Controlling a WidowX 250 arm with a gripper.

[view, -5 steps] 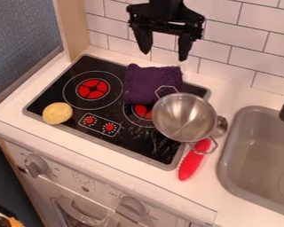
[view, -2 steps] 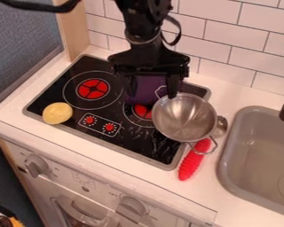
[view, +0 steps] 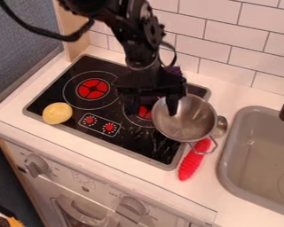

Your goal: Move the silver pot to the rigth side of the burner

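Observation:
The gripper (view: 151,110) hangs low over the right burner (view: 143,111), open, its fingers spread apart. Its right finger overlaps the left part of the silver pot (view: 189,122), inside the rim as seen here; its left finger is outside the pot over the stove. The pot stands upright on the right side of the black stove top, covering part of the right burner. Whether the gripper touches the pot I cannot tell.
A purple cloth (view: 177,71) lies behind the gripper, mostly hidden. A yellow object (view: 57,113) sits at the stove's left front. Right of the pot are a red-handled utensil (view: 192,165) and the grey sink (view: 227,177).
The gripper has come down from above the back wall area, over the cloth, to the pot's left side. The pot, cloth and other objects appear in the same places.

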